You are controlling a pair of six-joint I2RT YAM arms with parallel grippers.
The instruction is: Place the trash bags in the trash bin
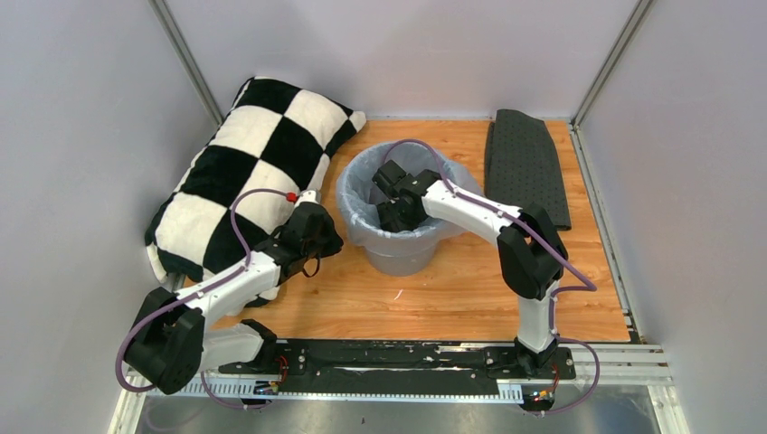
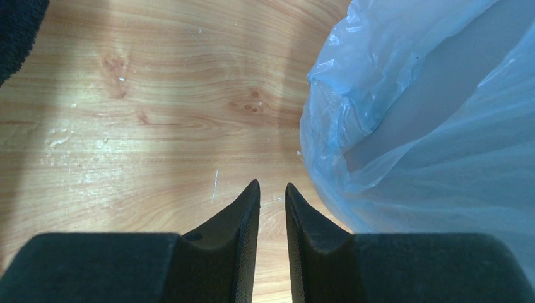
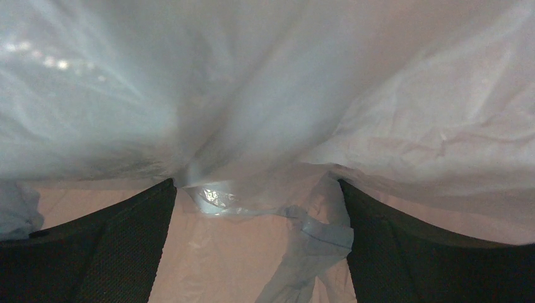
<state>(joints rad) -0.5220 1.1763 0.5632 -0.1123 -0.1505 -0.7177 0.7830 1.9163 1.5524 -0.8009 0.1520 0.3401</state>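
Note:
The light grey trash bin point(image 1: 402, 258) stands mid-table. A pale blue trash bag point(image 1: 357, 203) lines it, its edge draped over the rim. My right gripper point(image 1: 389, 194) is down inside the bin mouth. In the right wrist view it point(image 3: 255, 183) is wide open, with bag plastic point(image 3: 315, 95) close ahead and a twisted strip of bag point(image 3: 315, 233) hanging between the fingers, not pinched. My left gripper point(image 1: 318, 237) hovers over the wood just left of the bin. In the left wrist view it point(image 2: 271, 184) is empty with only a narrow gap, the bag point(image 2: 429, 126) at its right.
A black-and-white checkered pillow point(image 1: 253, 172) lies at the back left, close behind the left arm; its corner shows in the left wrist view point(image 2: 16, 31). A dark grey dotted cloth point(image 1: 525, 163) lies at the back right. White walls enclose the wooden table point(image 1: 452, 298).

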